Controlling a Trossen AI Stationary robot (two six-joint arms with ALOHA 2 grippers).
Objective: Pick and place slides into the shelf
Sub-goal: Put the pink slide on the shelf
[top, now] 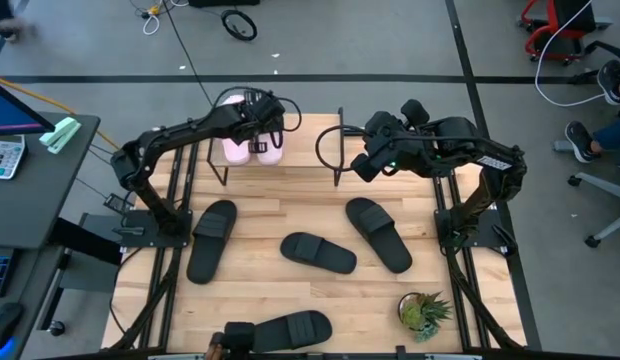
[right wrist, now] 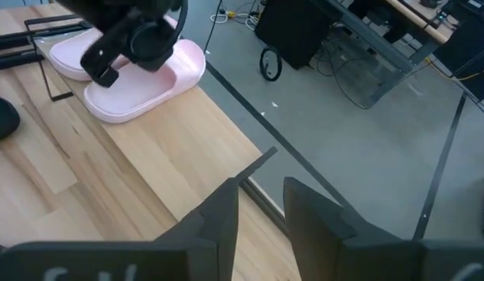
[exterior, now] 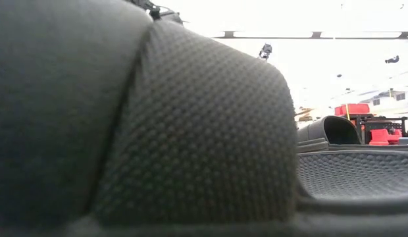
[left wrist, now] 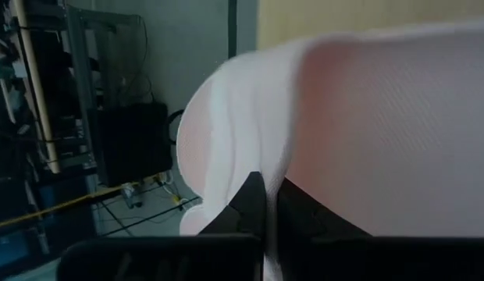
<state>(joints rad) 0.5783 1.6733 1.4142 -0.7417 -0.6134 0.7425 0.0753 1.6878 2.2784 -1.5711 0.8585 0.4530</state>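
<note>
High view shows the wooden tabletop (top: 290, 225) with the shelf (top: 305, 150) along its far edge, its thin black legs standing on the planks. Two pale pink slides (top: 252, 148) sit side by side at the shelf's left end. Four black slides lie loose on the table: one at left (top: 212, 240), one in the middle (top: 318, 253), one right of middle (top: 379, 234), and one at the near edge (top: 280, 331). A small potted plant (top: 424, 312) stands near right.

The left gripper (top: 268, 112) hangs over the pink pair with its fingers (left wrist: 250, 204) pressed together, right against a pink slide (left wrist: 367, 133) in its wrist view; whether it pinches the slide I cannot tell. The right gripper (right wrist: 261, 204) hovers just beyond the shelf's right end, fingers spread and empty.

These slides look light, foamy and bendy, with a textured strap that should not slip. Pinching the wide strap at its arch seems the surest hold; a sole edge would likely flex and sag.
</note>
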